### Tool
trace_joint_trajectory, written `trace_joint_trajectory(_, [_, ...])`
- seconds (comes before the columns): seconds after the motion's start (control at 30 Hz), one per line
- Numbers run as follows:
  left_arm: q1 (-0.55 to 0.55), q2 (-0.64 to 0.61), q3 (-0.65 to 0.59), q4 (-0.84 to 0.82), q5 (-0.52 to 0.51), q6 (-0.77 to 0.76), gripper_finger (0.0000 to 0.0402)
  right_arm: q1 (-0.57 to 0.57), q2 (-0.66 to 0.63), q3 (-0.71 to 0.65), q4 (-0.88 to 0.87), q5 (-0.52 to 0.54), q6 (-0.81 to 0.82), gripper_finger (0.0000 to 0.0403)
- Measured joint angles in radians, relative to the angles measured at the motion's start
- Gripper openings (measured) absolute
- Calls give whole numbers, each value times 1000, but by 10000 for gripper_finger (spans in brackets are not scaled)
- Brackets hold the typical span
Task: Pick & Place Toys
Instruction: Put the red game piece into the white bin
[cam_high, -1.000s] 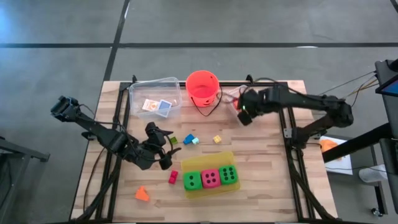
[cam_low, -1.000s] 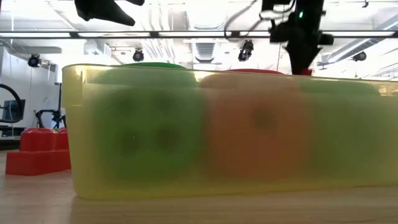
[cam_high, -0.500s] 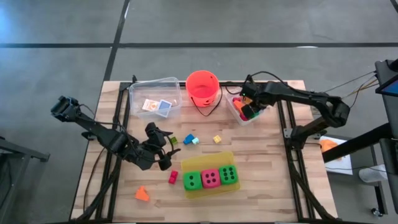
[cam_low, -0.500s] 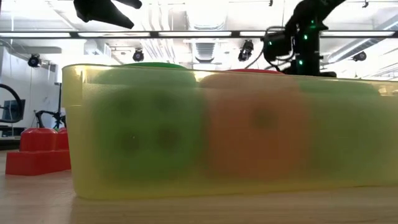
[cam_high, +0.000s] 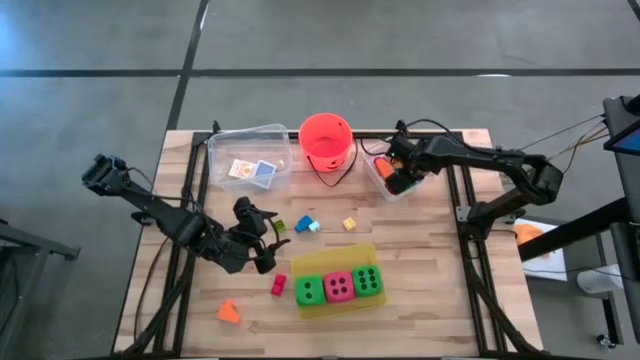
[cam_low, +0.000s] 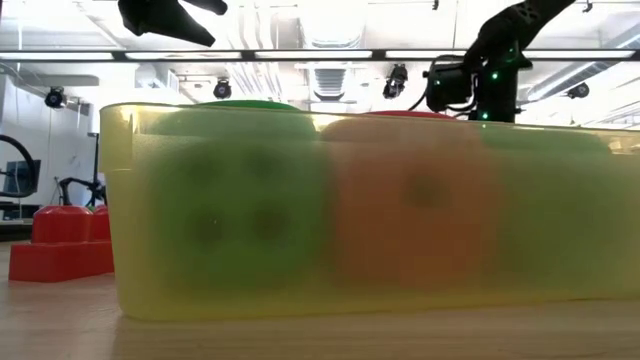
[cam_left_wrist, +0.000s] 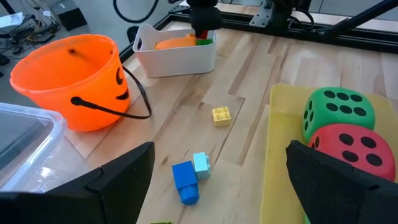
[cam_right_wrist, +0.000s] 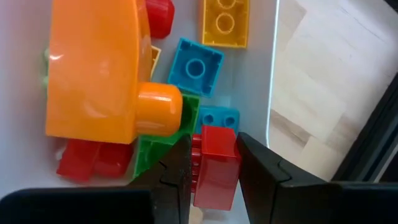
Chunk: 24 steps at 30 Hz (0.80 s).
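1. Red brick (cam_right_wrist: 214, 165) clamped between the right end effector's (cam_right_wrist: 214, 177) fingers, hanging just above a small white bin (cam_high: 383, 180) at the far right of the wooden surface (cam_high: 420, 260).
2. Bin holds more toys: big orange piece (cam_right_wrist: 96, 68), blue bricks (cam_right_wrist: 196, 67), yellow brick (cam_right_wrist: 225, 22), other red bricks (cam_right_wrist: 93, 158), a green piece (cam_right_wrist: 155, 155).
3. Dice: two green (cam_high: 309, 291) and (cam_high: 367, 281) with a pink one (cam_high: 338, 286) between them, in a row in the yellow tray (cam_high: 330, 310) at the near middle.
4. Loose toys on the surface: small yellow brick (cam_high: 349, 224), blue pieces (cam_high: 306, 224), green bit (cam_high: 279, 226), red brick (cam_high: 278, 285) just left of the tray, orange shape (cam_high: 229, 312) near front left.
5. Two cards (cam_high: 250, 171) lie in the clear container (cam_high: 220, 150) at the far left, beside the orange-red bucket (cam_high: 325, 140).
6. Left end effector (cam_high: 268, 243) open and empty, above the surface left of the tray, near the green bit.
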Motion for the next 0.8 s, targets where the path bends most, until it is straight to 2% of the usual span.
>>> trace_joint_trajectory(0.8, [0, 0, 0, 0, 9, 1, 346, 0, 1, -42, 4, -1, -14, 88])
